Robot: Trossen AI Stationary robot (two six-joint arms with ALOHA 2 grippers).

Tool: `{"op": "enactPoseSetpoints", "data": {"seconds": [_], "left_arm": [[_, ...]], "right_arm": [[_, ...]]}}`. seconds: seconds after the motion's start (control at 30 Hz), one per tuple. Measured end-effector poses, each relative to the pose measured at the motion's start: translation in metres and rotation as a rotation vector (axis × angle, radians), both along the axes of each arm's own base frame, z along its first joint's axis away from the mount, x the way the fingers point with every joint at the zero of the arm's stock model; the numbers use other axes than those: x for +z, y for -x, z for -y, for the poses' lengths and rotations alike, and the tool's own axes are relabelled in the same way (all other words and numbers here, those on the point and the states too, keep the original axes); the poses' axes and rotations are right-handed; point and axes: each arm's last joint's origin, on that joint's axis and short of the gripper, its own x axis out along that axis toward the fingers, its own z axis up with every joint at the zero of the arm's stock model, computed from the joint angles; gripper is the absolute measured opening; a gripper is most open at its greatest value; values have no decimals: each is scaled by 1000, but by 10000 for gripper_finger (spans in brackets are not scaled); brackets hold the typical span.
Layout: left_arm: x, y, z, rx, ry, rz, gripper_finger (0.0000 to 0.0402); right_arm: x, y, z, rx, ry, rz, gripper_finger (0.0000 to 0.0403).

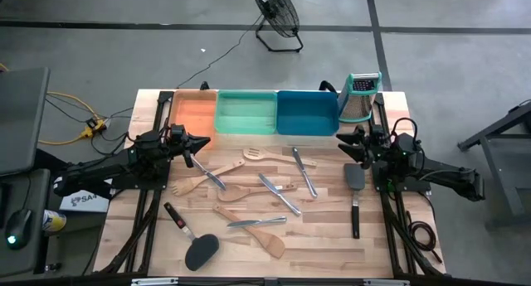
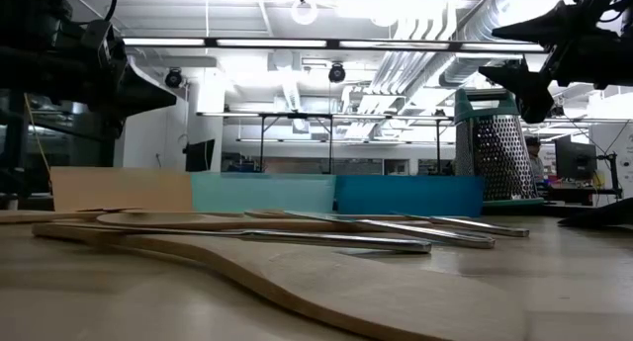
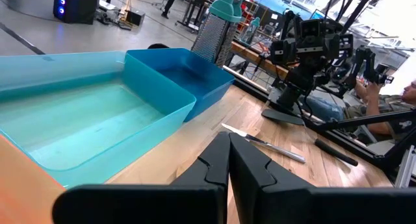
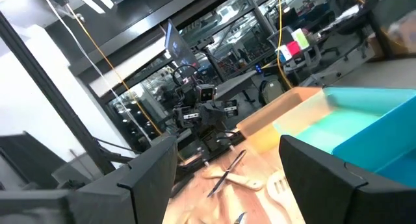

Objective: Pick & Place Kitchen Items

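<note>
Wooden spatula (image 2: 297, 272) fills the low view's foreground, other utensils scattered mid-frame on the surface (image 1: 332, 236) overhead; your right hand (image 1: 358, 143), fingers spread, hovers over the black turner (image 1: 355, 186), so move toward its handle before dropping, while left hand (image 1: 192, 145) waits closed.

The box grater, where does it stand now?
In the high view the grater stands at the table's far right corner, just right of the blue tray and beyond the right gripper.

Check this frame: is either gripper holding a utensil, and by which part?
Nothing is held. The left gripper is shut and empty; the right gripper is open and empty.
</note>
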Motion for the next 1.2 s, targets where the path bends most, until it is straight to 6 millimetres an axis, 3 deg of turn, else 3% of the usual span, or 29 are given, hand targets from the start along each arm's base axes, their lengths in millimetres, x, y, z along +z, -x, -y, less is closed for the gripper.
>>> {"op": "enactPoseSetpoints", "data": {"seconds": [0.33,0.47,0.8,1.03,1.2], "left_arm": [[0,0,0,0,0,0,6],[0,0,0,0,0,0,6],[0,0,0,0,0,0,6],[0,0,0,0,0,0,6],[0,0,0,0,0,0,6]], "right_arm": [[3,0,-9,340,-203,-35,263],[25,4,-9,301,-167,-57,263],[67,12,-11,245,-294,-307,263],[74,9,-19,340,-471,-561,263],[73,-2,-23,284,-683,-666,263]]}}
